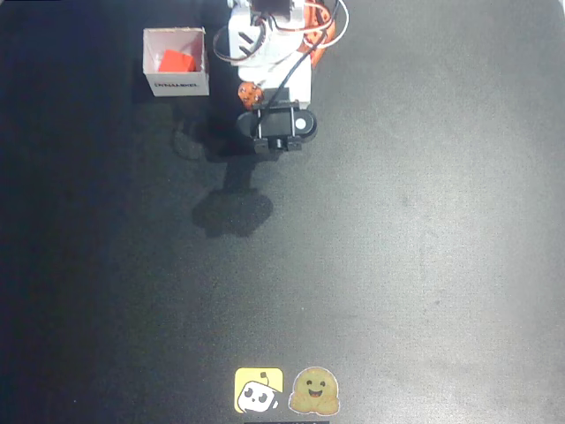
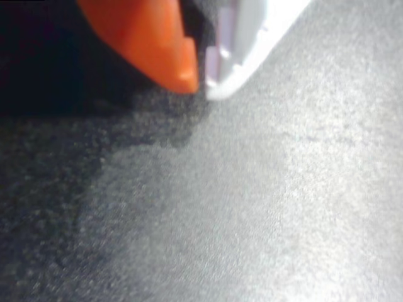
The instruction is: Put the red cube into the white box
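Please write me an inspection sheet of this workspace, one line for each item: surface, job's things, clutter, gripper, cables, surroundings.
Surface: dark table, matte, with the arm's shadow on it.
Job's things: red cube lies inside the white box, upper left in the overhead view.
Clutter: two stickers at the bottom edge.
Gripper: gripper shut, holding nothing, orange and white fingertips together above the table.
Cables: white and black cables loop around the arm.
Surroundings: nothing seen.

In the overhead view the white arm (image 1: 265, 53) is folded back near its base, wrist pointing down the picture. The wrist view shows the gripper (image 2: 201, 78) with its orange and white jaws pressed together, holding nothing.
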